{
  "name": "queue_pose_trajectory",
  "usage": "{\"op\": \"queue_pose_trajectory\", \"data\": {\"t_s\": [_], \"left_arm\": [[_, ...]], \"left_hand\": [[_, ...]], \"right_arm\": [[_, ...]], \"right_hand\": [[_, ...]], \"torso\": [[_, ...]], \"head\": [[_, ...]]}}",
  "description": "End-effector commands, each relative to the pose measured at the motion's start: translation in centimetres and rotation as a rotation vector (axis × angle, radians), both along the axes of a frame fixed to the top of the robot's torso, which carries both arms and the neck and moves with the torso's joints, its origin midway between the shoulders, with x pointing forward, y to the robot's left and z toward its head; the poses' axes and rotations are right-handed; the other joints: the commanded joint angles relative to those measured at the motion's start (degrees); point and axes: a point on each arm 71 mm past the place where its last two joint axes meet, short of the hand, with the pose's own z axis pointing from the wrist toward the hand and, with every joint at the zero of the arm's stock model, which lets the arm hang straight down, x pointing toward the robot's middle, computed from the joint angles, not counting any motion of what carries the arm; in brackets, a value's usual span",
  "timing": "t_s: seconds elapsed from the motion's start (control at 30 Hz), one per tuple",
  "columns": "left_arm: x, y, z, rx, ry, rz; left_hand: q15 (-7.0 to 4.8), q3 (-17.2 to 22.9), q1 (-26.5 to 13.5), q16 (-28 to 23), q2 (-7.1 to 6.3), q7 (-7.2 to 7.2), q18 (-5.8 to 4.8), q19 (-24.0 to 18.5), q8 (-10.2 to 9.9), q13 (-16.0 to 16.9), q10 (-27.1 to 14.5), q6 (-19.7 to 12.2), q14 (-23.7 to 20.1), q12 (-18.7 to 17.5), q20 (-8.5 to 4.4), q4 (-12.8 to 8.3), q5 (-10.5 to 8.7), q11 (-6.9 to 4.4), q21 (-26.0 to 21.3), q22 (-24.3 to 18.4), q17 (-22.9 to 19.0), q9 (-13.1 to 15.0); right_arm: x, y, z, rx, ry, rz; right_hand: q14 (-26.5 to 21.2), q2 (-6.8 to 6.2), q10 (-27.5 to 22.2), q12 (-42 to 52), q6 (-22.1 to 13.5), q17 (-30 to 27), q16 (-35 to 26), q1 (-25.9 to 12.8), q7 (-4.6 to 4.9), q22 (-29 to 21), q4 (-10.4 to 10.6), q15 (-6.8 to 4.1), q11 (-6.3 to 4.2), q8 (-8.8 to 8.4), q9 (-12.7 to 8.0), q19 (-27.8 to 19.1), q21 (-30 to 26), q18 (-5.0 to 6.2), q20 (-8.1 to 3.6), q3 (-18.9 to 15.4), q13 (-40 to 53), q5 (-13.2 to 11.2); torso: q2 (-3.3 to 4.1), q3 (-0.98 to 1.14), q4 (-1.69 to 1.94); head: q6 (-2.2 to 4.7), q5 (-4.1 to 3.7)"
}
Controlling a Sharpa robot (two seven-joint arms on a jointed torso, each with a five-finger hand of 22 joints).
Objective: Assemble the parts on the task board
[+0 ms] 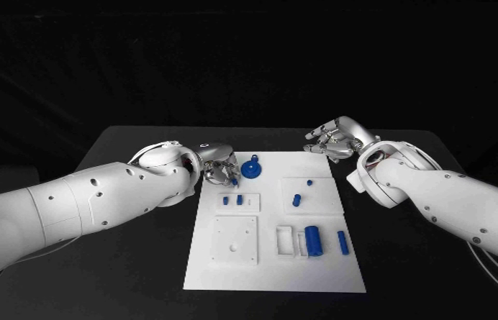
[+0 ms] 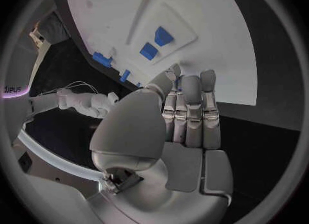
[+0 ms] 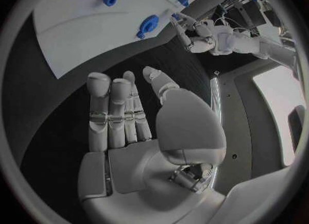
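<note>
Centrally, the flat white rectangular task board [image 1: 272, 277] lies lengthwise on the black table [image 1: 124, 277], bearing several small blue plastic parts. A round blue knob-shaped part [image 1: 251, 167] stands near the board's far left corner. Two short blue pegs [image 1: 232, 200] sit side by side in a raised white block, two blue pegs stand in the square raised plate on the board's right, and a thick blue cylinder [image 1: 312, 240] lies beside a thin blue bar [image 1: 343, 242] toward the near right.

The left hand [image 1: 219, 172] hovers at the board's far left edge, just beside the round knob-shaped part; its fingers [image 2: 192, 112] lie close together and fairly straight, the thumb folded across them, and whether anything is pinched cannot be told. The right hand [image 1: 331, 142] hangs over bare table beyond the board's far right corner, apart from every part; its fingers [image 3: 113, 112] are extended, the palm empty, holding nothing.
</note>
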Motion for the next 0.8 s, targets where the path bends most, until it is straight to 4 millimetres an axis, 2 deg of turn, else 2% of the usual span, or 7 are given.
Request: {"op": "queue_pose_trajectory", "data": {"t_s": [0.03,0.23,0.5,0.8], "left_arm": [[-0.17,-0.33,-0.17,0.022,0.015,-0.019],[-0.18,-0.42,-0.22,0.027,0.019,-0.021],[-0.19,-0.45,-0.28,0.033,0.024,-0.021],[-0.24,-0.48,-0.36,0.038,0.032,-0.024]], "left_hand": [[0.15,-0.2,0.0,-0.1,0.66,0.27,0.33,-0.3,0.2,0.0,-0.1,0.1,0.2,0.0,-0.15,-0.1,-0.21,-0.04,0.1,1.2,-0.1,0.1],[0.16,-0.3,0.0,-0.1,0.63,0.29,0.33,-0.3,0.2,0.0,-0.1,0.1,0.2,0.0,-0.15,-0.2,-0.28,-0.02,0.2,1.2,-0.1,0.1],[0.16,-0.3,0.1,-0.1,0.62,0.29,0.33,-0.4,0.2,0.0,-0.1,0.1,0.2,0.0,-0.15,-0.2,-0.32,-0.02,0.2,1.2,-0.1,0.1],[0.19,-0.3,0.1,-0.1,0.78,0.31,0.32,-0.6,0.2,0.0,-0.1,0.1,0.1,0.0,-0.13,-0.3,-0.37,0.0,0.3,1.2,-0.1,0.1]], "right_arm": [[-0.02,0.12,0.02,-0.004,-0.004,0.009],[-0.01,0.15,0.01,-0.004,-0.004,0.01],[-0.01,0.14,0.01,-0.004,-0.003,0.01],[-0.02,0.12,0.01,-0.004,-0.003,0.01]], "right_hand": [[-0.3,-0.05,0.3,-0.3,0.0,-0.1,0.1,-0.3,0.45,3.2,0.1,-0.05,0.04,-0.3,-0.1,2.4,-0.4,1.11,-0.38,-0.1,-0.1,0.3],[-0.3,-0.05,0.3,-0.3,0.0,-0.1,0.1,-0.3,0.45,3.2,0.1,-0.05,0.04,-0.3,-0.1,2.4,-0.4,1.11,-0.38,-0.1,-0.1,0.3],[-0.3,-0.05,0.3,-0.3,0.0,-0.1,0.1,-0.3,0.45,3.2,0.1,-0.05,0.04,-0.3,-0.1,2.4,-0.4,1.11,-0.38,-0.1,-0.1,0.3],[-0.3,-0.05,0.3,-0.3,0.0,-0.1,0.1,-0.3,0.45,3.2,0.1,-0.05,0.04,-0.3,-0.1,2.4,-0.4,1.11,-0.38,-0.1,-0.1,0.3]], "torso": [[0.03,0.03,0.02],[0.0,0.0,0.02],[0.03,0.07,0.0],[0.02,0.01,0.03]], "head": [[0.05,0.06],[0.0,0.01],[0.02,0.03],[0.0,0.02]]}}
